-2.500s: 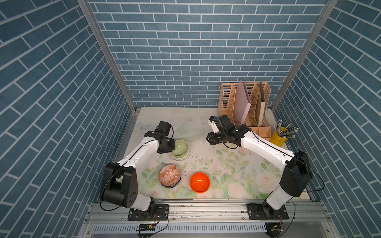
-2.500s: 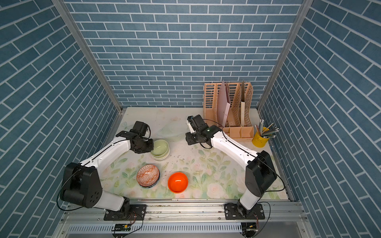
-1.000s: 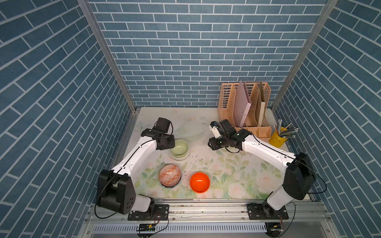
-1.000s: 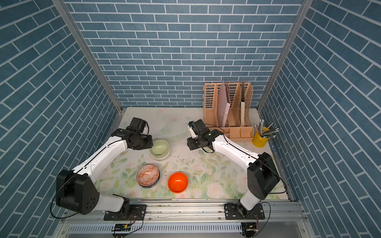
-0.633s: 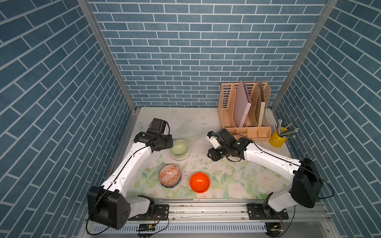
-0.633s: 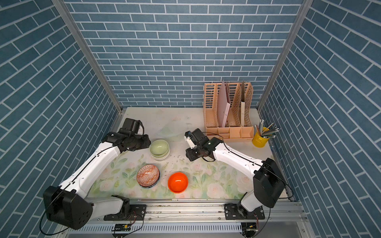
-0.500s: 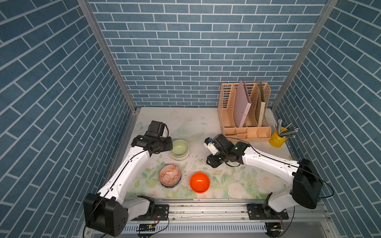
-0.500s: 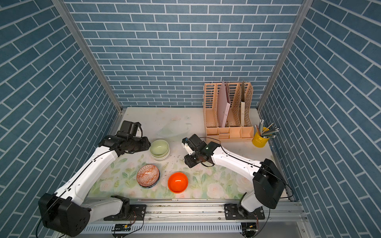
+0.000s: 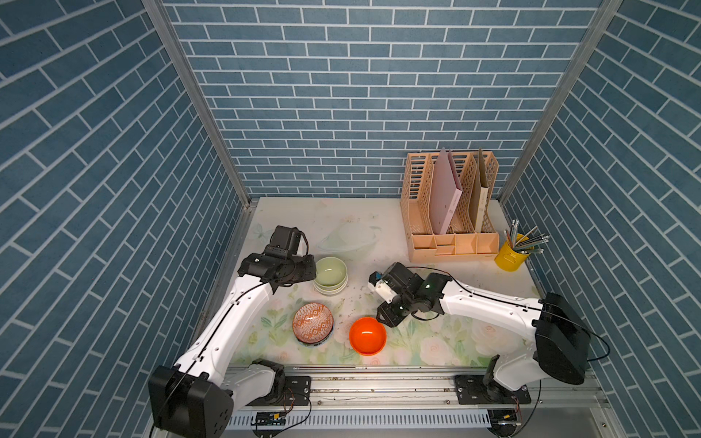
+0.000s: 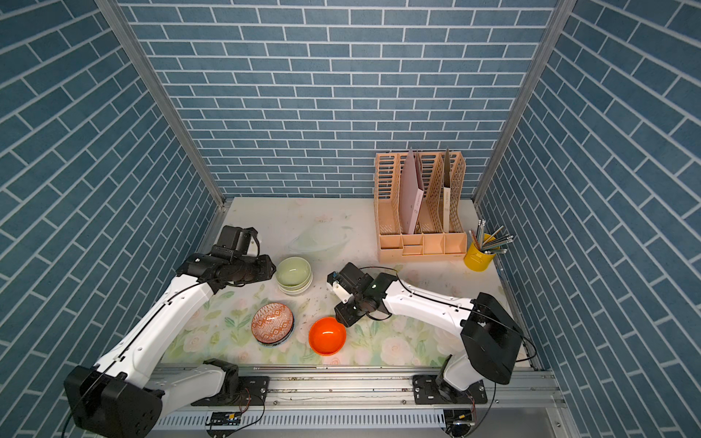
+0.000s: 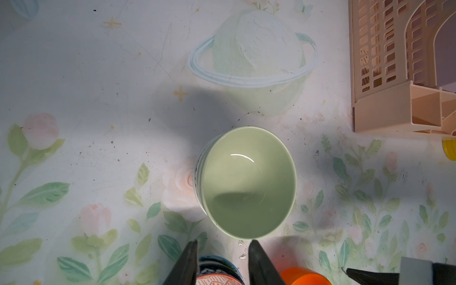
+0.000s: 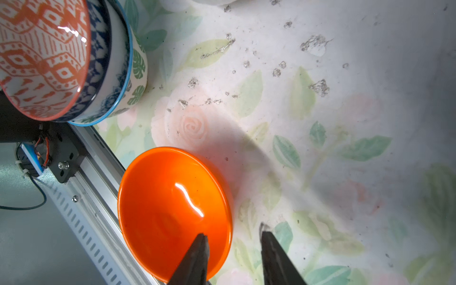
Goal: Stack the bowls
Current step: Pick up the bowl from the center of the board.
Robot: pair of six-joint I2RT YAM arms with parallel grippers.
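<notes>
A pale green bowl (image 9: pixel 330 271) (image 10: pixel 293 273) (image 11: pixel 246 182) tops a short stack of pale bowls at the left of the mat. My left gripper (image 11: pixel 223 246) (image 9: pixel 309 270) is open and empty, just beside that bowl's rim. Nearer the front, a red-orange geometric bowl (image 9: pixel 312 327) (image 10: pixel 272 321) (image 12: pixel 44 56) sits nested in a blue floral bowl (image 12: pixel 103 61) and a green leaf bowl (image 12: pixel 137 69). The bright orange bowl (image 9: pixel 367 336) (image 10: pixel 327 336) (image 12: pixel 172 209) stands alone at the front. My right gripper (image 12: pixel 233 237) (image 9: pixel 385 322) is open astride its rim, one finger inside, one outside.
A peach file organiser (image 9: pixel 449 204) and a yellow pencil cup (image 9: pixel 512 256) stand at the back right. The metal front rail (image 9: pixel 379 373) runs just in front of the orange bowl's near side. Blue brick walls close in the mat on three sides.
My right gripper has travelled from the back middle toward the front and down onto the orange bowl's rim. My left gripper has drawn back slightly from the green stack.
</notes>
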